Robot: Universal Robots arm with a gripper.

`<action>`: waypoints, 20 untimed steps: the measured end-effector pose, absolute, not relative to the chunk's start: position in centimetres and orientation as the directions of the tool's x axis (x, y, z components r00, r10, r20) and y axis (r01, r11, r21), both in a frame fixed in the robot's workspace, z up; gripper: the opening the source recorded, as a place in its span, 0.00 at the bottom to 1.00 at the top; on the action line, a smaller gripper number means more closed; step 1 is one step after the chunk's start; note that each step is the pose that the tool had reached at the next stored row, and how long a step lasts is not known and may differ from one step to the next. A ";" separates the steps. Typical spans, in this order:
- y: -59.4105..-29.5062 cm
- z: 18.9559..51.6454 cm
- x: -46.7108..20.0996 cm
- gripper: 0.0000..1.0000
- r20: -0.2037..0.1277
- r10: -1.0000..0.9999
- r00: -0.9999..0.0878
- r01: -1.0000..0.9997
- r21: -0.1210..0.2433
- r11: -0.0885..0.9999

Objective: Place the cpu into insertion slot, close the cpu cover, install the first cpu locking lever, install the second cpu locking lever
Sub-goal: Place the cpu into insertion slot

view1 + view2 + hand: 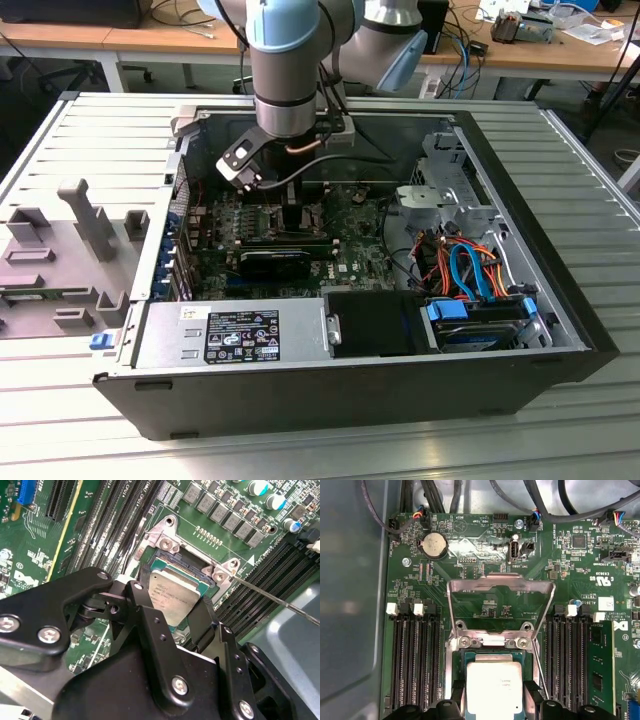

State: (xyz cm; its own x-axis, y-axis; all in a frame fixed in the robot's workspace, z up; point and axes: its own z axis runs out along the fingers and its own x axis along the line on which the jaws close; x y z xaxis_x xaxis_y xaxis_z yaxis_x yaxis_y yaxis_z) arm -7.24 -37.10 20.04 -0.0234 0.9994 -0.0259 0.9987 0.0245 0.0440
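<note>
- In the exterior view, the arm reaches down into the open computer case, which lies on its side on the table.
- There the gripper is low over the green motherboard. A black label with white print sits on the grey power supply; the print is too small to read.
- In the second wrist view, the gripper is partly open. Its black fingers press on two opposite sides of the cpu.
- The cpu is slightly oblong, so it has a long axis. Its silver top faces up and carries some lines of small dark print.
- It is over the insertion slot, whose dark pin field shows past one edge of the chip. A thin locking lever runs out from the socket corner, and long memory slots lie on both sides.
- In the first wrist view, the cpu lies flat within the insertion slot, its edges parallel to the socket border and its print lines parallel to the hinge side.
- The cpu cover stands open, raised from its hinge, and the board shows through its window.
- White lettering is spread over the board, near a round coin battery and a white sticker.
</note>
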 end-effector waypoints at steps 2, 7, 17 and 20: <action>-37.1 20.0 -7.3 0.54 -0.026 0.999 -0.022 0.999 0.044 0.023; -37.1 19.8 -7.3 0.54 -0.026 0.999 -0.018 0.999 0.044 0.019; -37.1 19.7 -7.3 0.54 -0.026 1.000 -0.012 0.999 0.044 0.013; -37.1 19.6 -7.3 0.54 -0.026 1.000 -0.012 0.999 0.044 0.013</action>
State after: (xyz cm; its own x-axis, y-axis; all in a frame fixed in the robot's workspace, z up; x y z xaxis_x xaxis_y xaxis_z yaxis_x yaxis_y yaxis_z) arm -7.27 -37.10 19.65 -0.0117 0.9996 -0.0264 0.9989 0.0129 0.0441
